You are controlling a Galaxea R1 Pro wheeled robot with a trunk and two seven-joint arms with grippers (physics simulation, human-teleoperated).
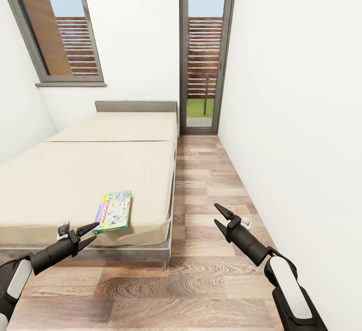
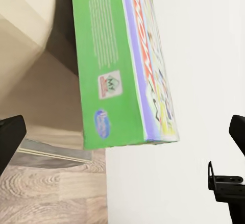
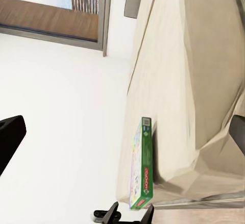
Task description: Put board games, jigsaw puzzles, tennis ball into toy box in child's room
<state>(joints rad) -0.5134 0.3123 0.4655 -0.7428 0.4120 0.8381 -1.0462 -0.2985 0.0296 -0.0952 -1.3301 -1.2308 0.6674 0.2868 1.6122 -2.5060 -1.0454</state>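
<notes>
Green-edged board game (image 1: 113, 212) is lying flat near the bed's (image 1: 75, 175) front right corner. Left gripper (image 1: 91, 234) is hovering beside that edge, fingers spread; right gripper (image 1: 220, 215) over floor, fingers spread, empty.

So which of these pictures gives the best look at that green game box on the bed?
The head view: the board game lies whole and flat near the bed's foot. The left wrist view crops it close; the right wrist view catches it edge-on.

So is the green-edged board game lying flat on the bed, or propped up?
Lying flat: the board game rests face up on the bed near its foot-end corner.
</notes>
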